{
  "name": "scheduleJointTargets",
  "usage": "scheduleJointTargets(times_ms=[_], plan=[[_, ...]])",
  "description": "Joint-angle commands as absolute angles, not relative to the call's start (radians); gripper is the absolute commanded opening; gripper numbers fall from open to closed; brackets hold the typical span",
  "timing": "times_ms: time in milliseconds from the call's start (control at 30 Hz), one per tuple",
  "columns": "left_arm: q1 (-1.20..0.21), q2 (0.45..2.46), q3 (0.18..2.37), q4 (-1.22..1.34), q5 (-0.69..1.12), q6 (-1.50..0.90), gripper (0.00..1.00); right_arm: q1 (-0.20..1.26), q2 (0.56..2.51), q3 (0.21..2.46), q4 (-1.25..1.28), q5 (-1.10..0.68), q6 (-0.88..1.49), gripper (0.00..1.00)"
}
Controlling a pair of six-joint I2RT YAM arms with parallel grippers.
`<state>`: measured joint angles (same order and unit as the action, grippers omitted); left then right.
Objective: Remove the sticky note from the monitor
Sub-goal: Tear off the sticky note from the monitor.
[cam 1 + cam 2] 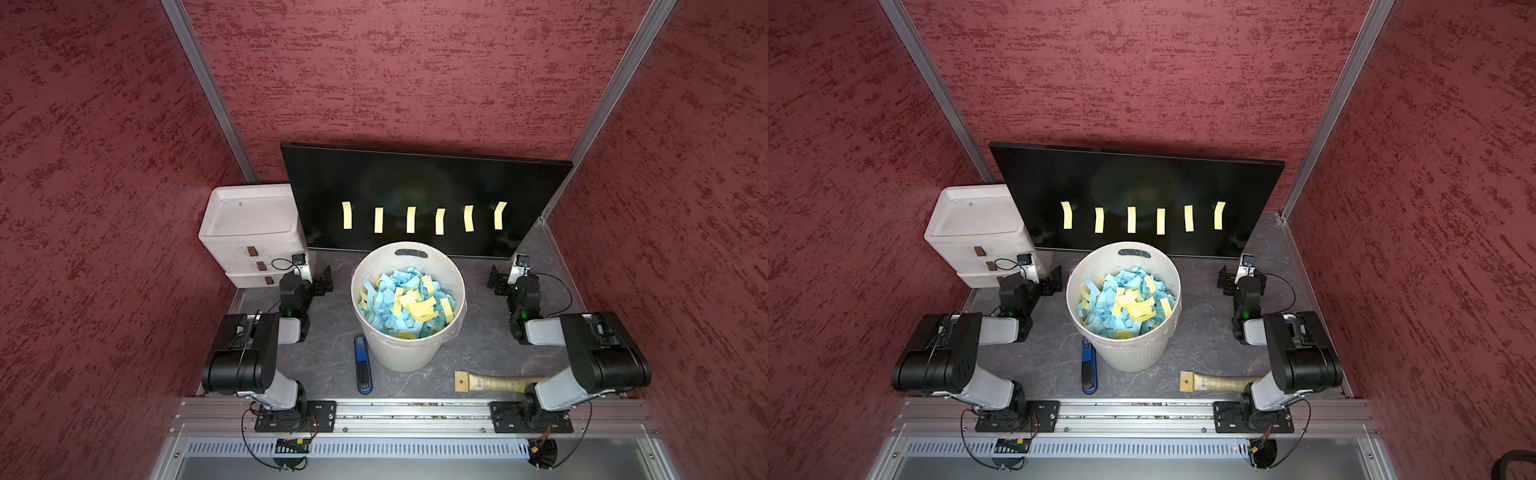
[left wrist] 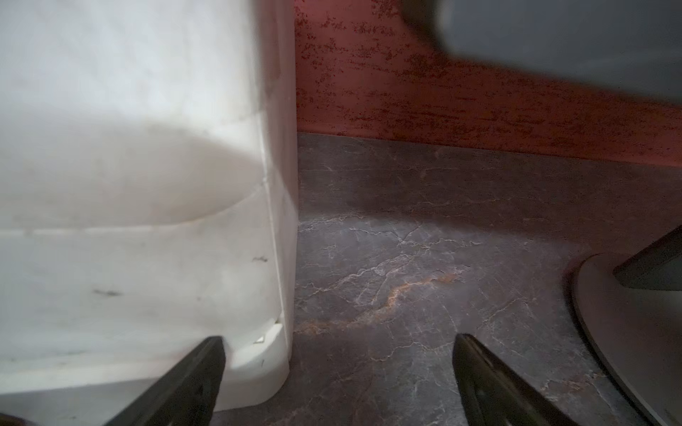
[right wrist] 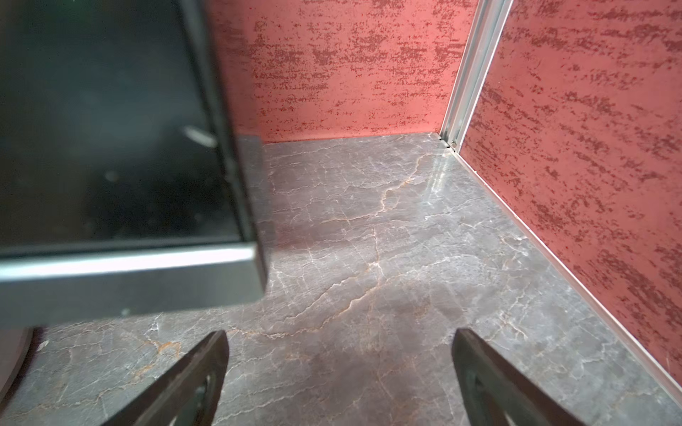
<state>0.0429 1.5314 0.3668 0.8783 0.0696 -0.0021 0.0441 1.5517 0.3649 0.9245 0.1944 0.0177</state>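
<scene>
six yellow sticky notes on the monitor, both end effectors released and empty.
the notes hang in a row low on the glossy black screen, at the back of the marbled grey bench behind a ribbed white bin of paper slips. they look thin, limp, nearly weightless and easy to crease; some curl off the glass, so a lifted end seems the place to pinch and peel. the left end effector and right end effector sit low either side of the bin, jaws spread.
</scene>
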Motion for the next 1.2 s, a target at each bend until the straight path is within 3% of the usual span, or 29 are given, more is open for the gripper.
scheduleJointTargets(times_ms=[0,467,633,933,1167], plan=[[0.035,1.527,0.384,0.884,0.065,0.015,1.0,0.047,1.549,0.369,0.952,0.183,0.006,0.99],[0.074,1.524,0.375,0.894,0.135,-0.005,1.0,0.048,1.549,0.369,0.953,0.183,0.006,0.98],[0.019,1.371,0.323,0.857,-0.03,0.003,1.0,0.049,1.436,0.314,0.972,0.181,0.003,0.99],[-0.087,0.85,0.426,0.377,-0.285,-0.163,1.0,0.049,0.968,0.439,0.418,0.265,0.188,0.99],[-0.035,0.703,0.703,-0.112,-0.211,-0.513,1.0,0.049,0.868,0.706,-0.133,0.204,0.433,0.98]])
